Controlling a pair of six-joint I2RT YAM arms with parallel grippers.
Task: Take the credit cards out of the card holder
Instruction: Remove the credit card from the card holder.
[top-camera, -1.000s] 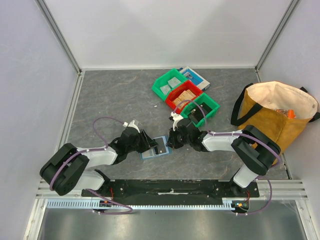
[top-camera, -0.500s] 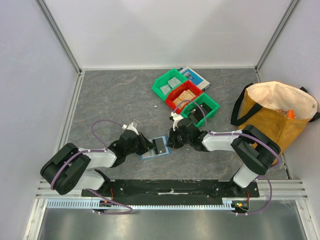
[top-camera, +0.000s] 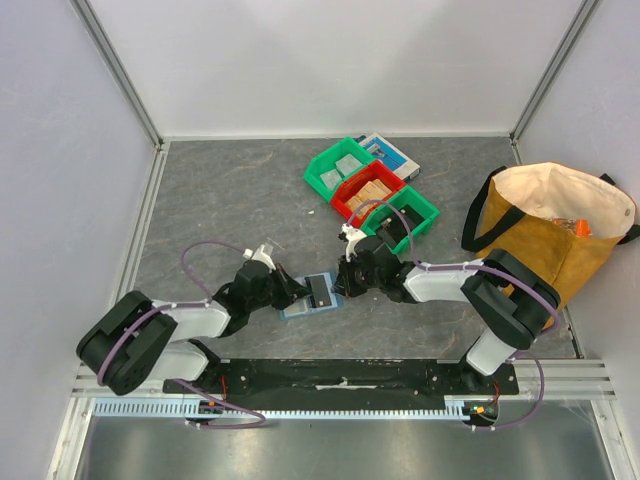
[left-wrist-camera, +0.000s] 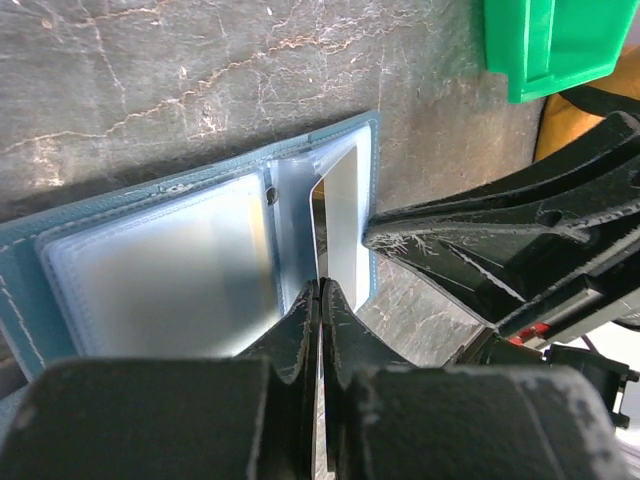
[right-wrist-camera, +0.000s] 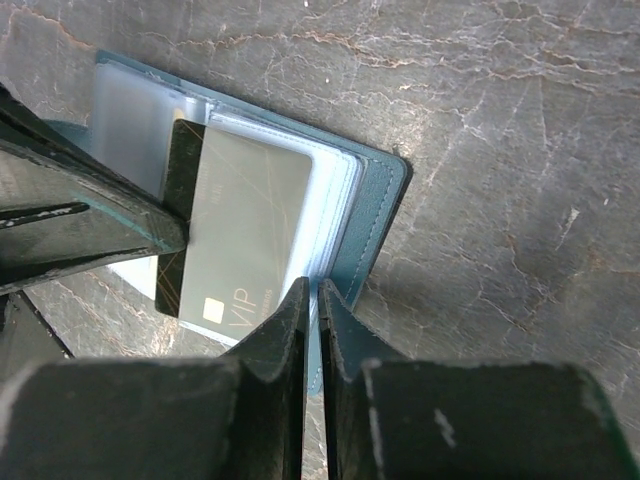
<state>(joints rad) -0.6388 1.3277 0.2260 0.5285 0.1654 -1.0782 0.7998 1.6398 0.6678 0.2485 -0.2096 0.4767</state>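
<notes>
Pinching credit card (left-wrist-camera: 342, 215) edgewise, left tool (left-wrist-camera: 320, 292) over card holder (left-wrist-camera: 25, 262).

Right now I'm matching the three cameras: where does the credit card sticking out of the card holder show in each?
Top external: credit card at centre, between the two arms' tips.
Left wrist: centre, edge-on, pinched by the left hand.
Right wrist: left of centre, pale face reading VIP.
Shared landmark: the slate-blue card holder under it.
</notes>
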